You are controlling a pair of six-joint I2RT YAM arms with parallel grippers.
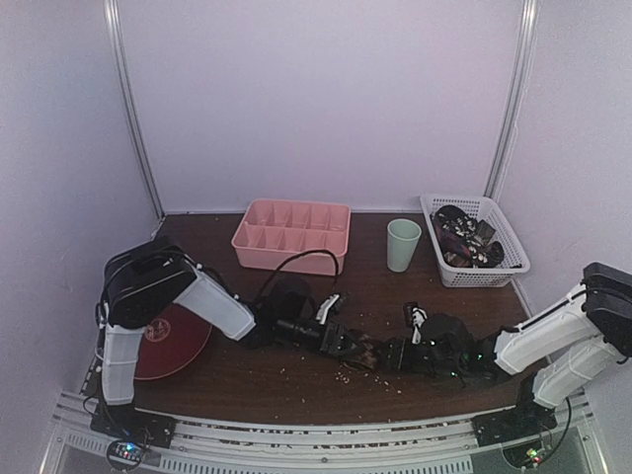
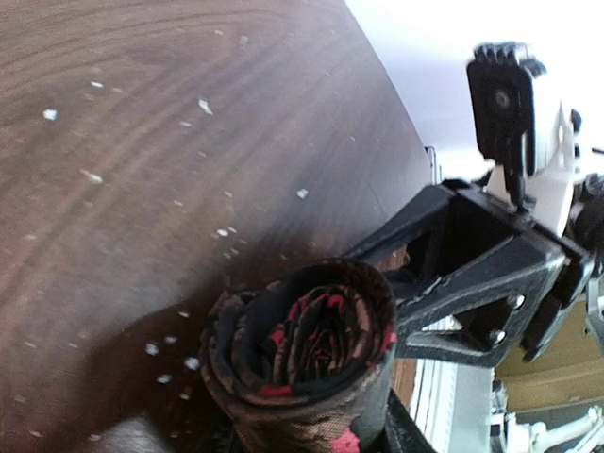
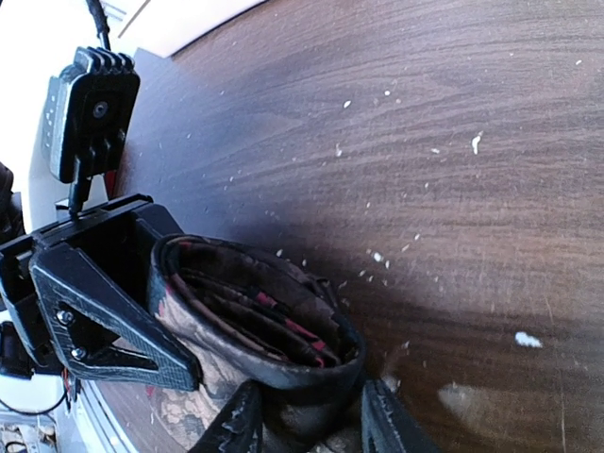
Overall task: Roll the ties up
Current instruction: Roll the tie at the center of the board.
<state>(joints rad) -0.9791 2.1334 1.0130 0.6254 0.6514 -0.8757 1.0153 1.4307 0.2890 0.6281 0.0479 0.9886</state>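
One dark, red-patterned rolled fabric tie [image 2: 302, 359] on the brown wooden table [image 1: 296, 387], near its front edge.
Left gripper [image 1: 347, 346] flanks it, clench unclear; right gripper [image 1: 393, 355] clasps it. Bare wood behind, up to one pink divided tray [image 1: 286, 255], one green cup [image 1: 403, 245], one white basket [image 1: 479, 279].

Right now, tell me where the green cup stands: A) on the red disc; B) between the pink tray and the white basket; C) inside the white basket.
B: the green cup stands upright in the gap between the pink tray and the white basket.
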